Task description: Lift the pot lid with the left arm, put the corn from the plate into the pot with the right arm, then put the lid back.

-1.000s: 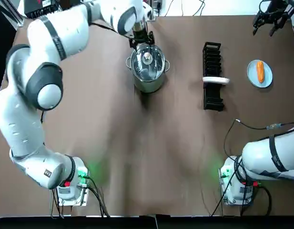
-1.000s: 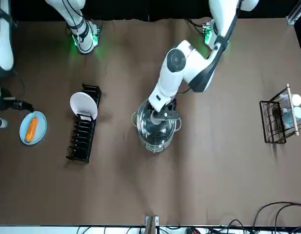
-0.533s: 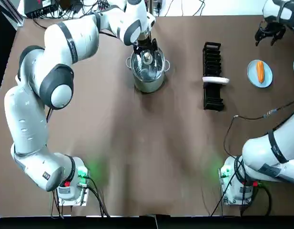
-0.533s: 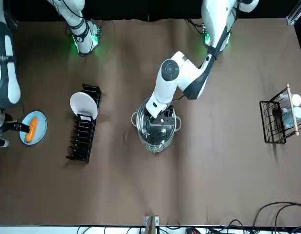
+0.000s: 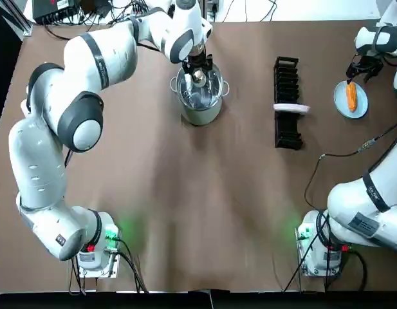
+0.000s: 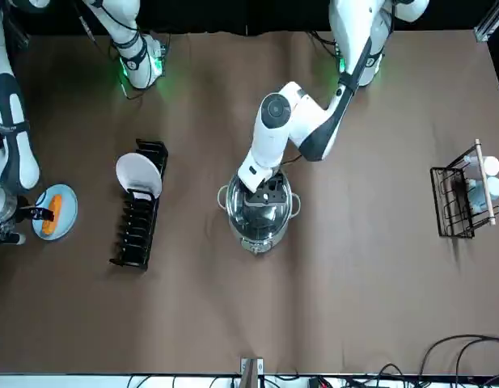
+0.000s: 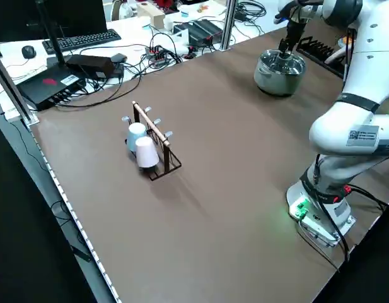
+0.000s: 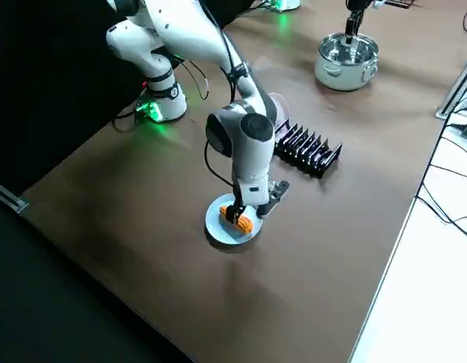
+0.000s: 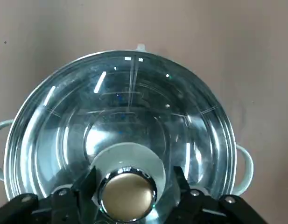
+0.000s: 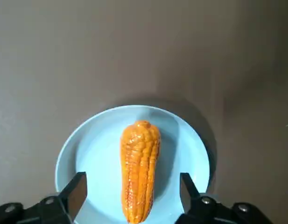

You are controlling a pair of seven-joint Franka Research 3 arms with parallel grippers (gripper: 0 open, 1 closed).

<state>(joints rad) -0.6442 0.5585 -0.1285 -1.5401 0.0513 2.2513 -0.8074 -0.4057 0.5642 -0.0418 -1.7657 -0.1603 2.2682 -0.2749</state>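
My left gripper [image 9: 134, 181] stands spread over the pot [image 5: 199, 113] at the far middle of the bench [image 5: 185, 206], one finger on either side of the knob [image 9: 127, 196] of the glass lid [image 9: 129, 93], not yet closed on it. The step in hand, as I judge it, is taking that knob, so I should centre it between the pads, close squarely and lift straight up. The knob is smooth, rounded, brass-toned metal that could slip from a skewed pinch, and the domed lid sits on the rim of the pale grey-green pot with its pale side handles. My right gripper [image 10: 132, 184] hangs spread above the corn [image 10: 140, 158], an orange, nubbly, tapered cob lying along the middle of a pale blue round plate [image 10: 186, 149] at the bench's far right; its fingers straddle the cob and, as far as I can see, do not touch it.
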